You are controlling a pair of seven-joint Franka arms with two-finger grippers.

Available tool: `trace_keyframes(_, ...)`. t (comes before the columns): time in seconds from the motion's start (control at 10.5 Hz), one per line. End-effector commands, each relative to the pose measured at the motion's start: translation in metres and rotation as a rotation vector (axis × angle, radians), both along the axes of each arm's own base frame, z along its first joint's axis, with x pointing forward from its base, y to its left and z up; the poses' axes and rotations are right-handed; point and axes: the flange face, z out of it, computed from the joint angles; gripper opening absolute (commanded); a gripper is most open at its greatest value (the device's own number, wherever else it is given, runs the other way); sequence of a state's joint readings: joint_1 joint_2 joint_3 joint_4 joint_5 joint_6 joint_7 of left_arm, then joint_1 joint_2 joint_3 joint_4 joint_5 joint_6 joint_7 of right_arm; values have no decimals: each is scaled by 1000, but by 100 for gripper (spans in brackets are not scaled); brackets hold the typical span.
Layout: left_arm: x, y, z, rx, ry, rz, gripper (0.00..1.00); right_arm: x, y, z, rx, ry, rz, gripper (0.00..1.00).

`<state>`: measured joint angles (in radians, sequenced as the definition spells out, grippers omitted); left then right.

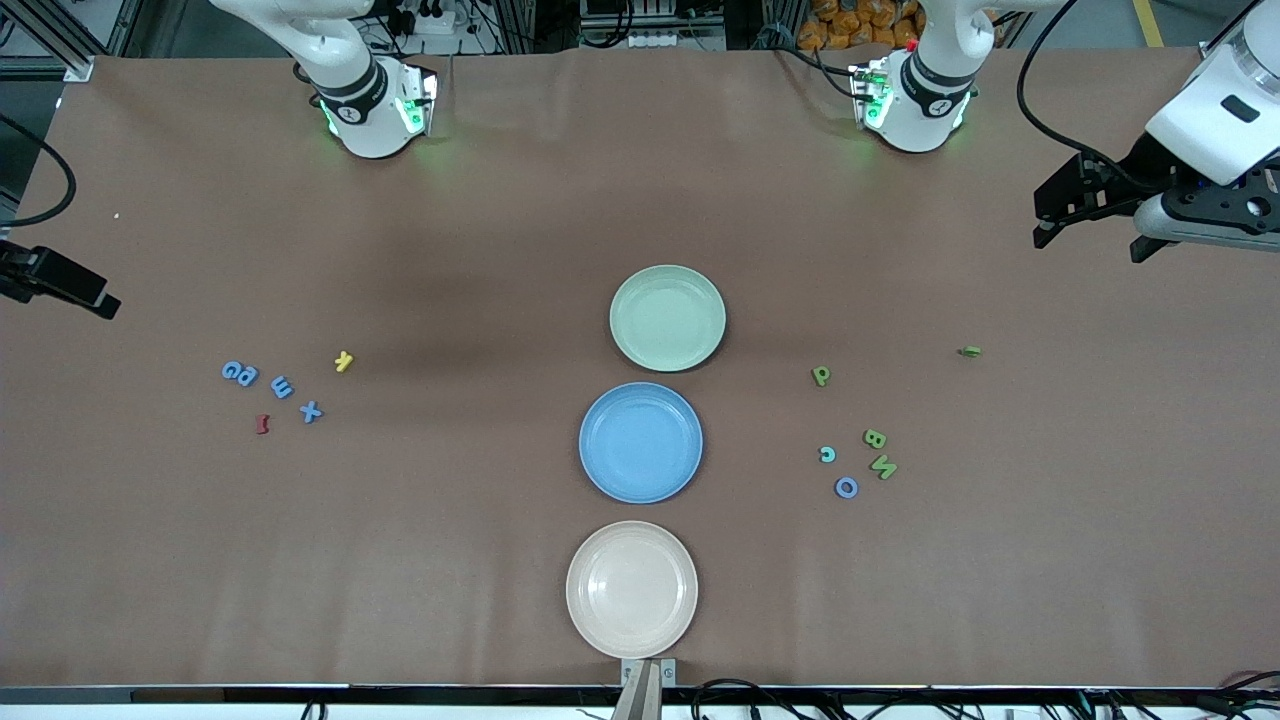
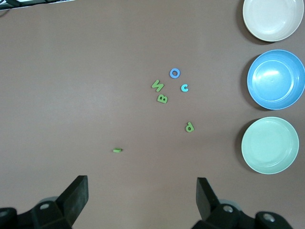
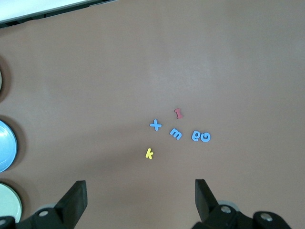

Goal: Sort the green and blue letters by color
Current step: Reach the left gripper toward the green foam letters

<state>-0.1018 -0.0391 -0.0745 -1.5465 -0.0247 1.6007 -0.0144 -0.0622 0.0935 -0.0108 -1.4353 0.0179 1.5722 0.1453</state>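
Three plates run down the table's middle; the blue plate is the centre one. Toward the right arm's end lie blue letters G, E, X. Toward the left arm's end lie green letters P, B, N. The left gripper and right gripper wait, fingers spread, empty.

Blue letters, olive green letters, pale green plate, blue plate, cream plate, brown table
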Motion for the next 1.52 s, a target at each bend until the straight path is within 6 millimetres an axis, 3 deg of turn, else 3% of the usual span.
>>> trace_keyframes(0.0,0,7,6,-18,-2,-24,100,-2,2,1,17,2,-3,100)
trace_keyframes(0.29,6,1,-6,-21,21,-16,100,-2,1,1,17,2,-5,100)
trace_keyframes(0.48,17,-9,-28,-16,55,-9,100,-2,1,1,17,1,-5,100)
trace_keyframes(0.86,41,-53,-113,-48,193,168,100,-1,-1,-1,17,5,-7,100)
trace_keyframes(1.24,30,-109,-202,-35,157,266,100,-1,-1,-1,17,4,-8,100)
trace_keyframes(1.43,21,-129,-259,2,116,292,100,-1,-1,-1,17,5,-8,100)
